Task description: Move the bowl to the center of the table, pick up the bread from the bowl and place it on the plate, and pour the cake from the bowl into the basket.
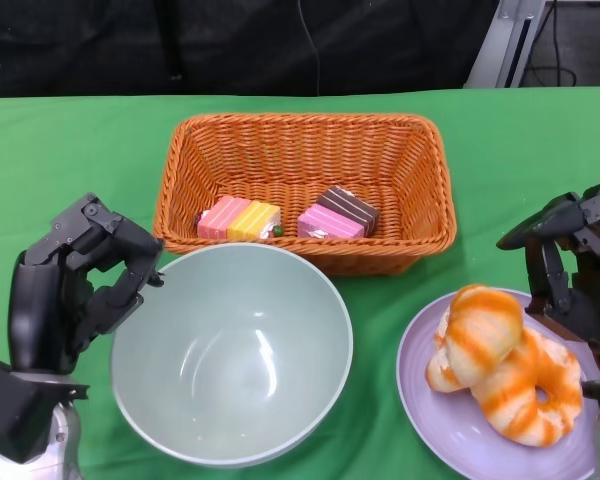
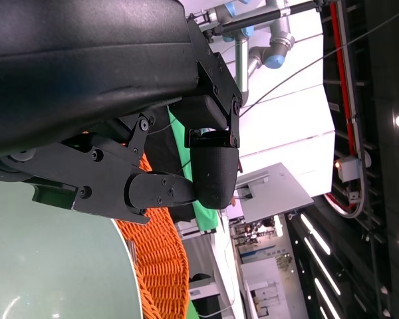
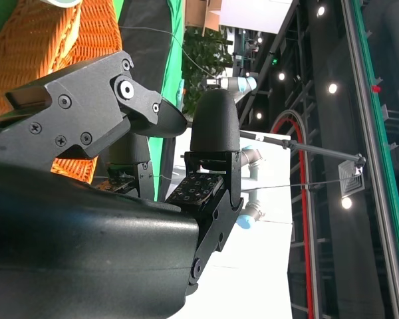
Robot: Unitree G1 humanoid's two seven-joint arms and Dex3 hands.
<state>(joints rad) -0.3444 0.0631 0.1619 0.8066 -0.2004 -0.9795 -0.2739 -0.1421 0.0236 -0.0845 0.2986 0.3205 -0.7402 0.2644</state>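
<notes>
Two hands at the bowl, basket and plate

Left hand (image 1: pixel 80 275): fingers curled toward the thumb at the rim of the bowl (image 1: pixel 325 300); the head view leaves contact uncertain, while the left wrist view shows the fingertips clear of the pale green rim. Right hand (image 1: pixel 570 260): fingers closed, holding nothing, just beside the plate (image 1: pixel 420 375). Bowl: empty, upright, in front of the basket (image 1: pixel 430 180). Cake (image 1: pixel 338 212): four pieces inside the basket. Bread (image 1: pixel 500 365): two orange-striped pieces on the plate. Only the right wrist view shows the textured pad on a right-hand finger (image 3: pixel 196 189).
</notes>
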